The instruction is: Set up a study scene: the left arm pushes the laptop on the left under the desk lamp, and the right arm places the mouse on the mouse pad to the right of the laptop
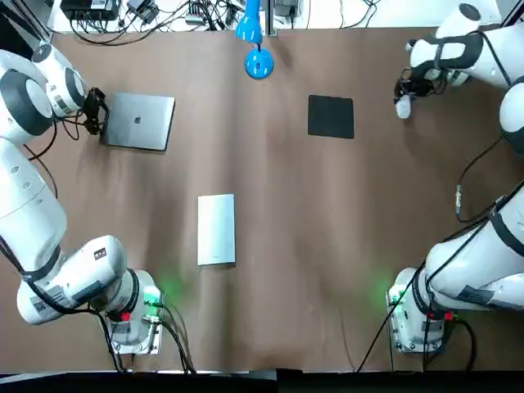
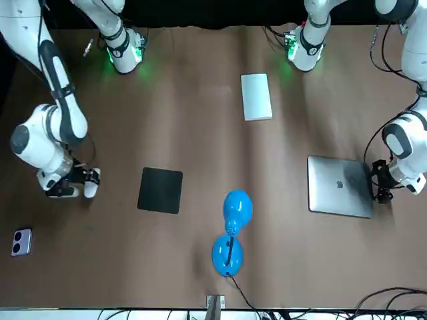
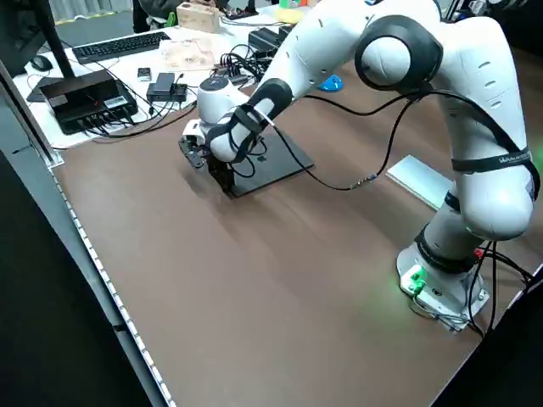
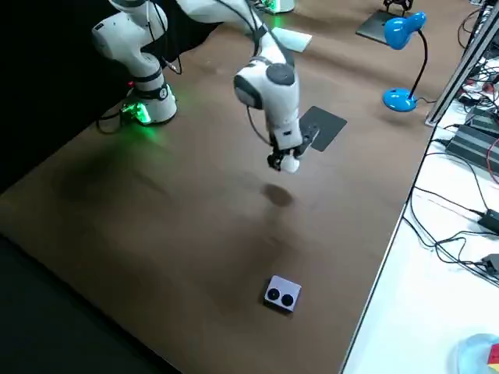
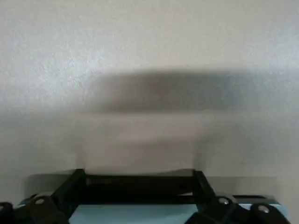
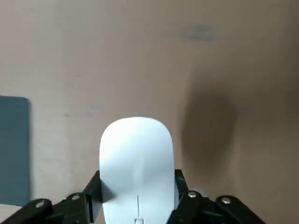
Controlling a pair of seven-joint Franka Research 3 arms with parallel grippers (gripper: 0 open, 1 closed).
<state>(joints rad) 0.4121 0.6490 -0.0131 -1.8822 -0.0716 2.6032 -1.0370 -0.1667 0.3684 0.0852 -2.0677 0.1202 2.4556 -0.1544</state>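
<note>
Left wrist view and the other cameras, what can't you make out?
Left wrist view: a blurred grey surface fills it; whether the left gripper touches the laptop is unclear.
Left side view: the left arm hides most of the laptop.
Right wrist view: the edge cuts off the mouse pad; the mouse in the right gripper covers the table beneath.
Front view: the small grey object is too small to identify.

A broad matte brown table (image 1: pixel 327 213) fills the scene. Along its far edge runs a white work surface (image 4: pixel 398 312) strewn with tangled black cables (image 1: pixel 106 33). That surface also carries a flat black keyboard (image 3: pixel 119 47) and a black rectangular electronics box (image 3: pixel 85 97). Beside the table's near edge lies unlit black floor (image 4: pixel 47 312).
</note>
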